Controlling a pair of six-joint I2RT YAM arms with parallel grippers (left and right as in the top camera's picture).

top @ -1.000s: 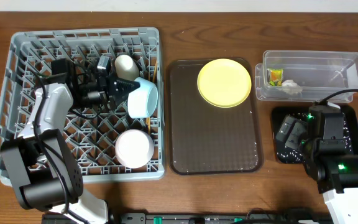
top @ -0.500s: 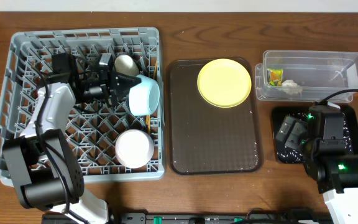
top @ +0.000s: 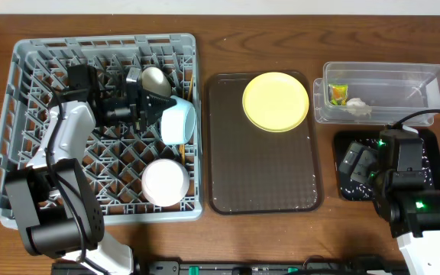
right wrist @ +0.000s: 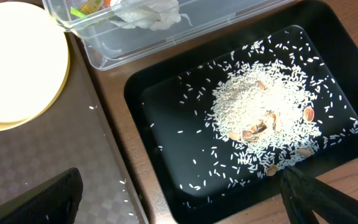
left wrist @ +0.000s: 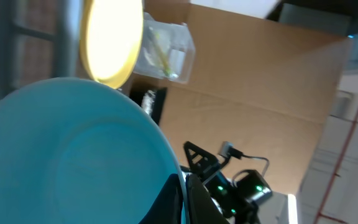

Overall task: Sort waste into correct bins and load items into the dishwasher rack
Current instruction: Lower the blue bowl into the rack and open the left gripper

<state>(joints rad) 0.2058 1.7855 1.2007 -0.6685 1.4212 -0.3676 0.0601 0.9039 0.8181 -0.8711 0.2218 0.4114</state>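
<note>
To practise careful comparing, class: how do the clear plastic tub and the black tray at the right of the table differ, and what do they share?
The clear tub is see-through; the black tray is opaque and glossy. The tub has taller walls; the tray is shallow. The tub holds a snack wrapper and a white tissue; the tray holds rice scraps. Both are rectangular and sit right of the brown tray.
</note>
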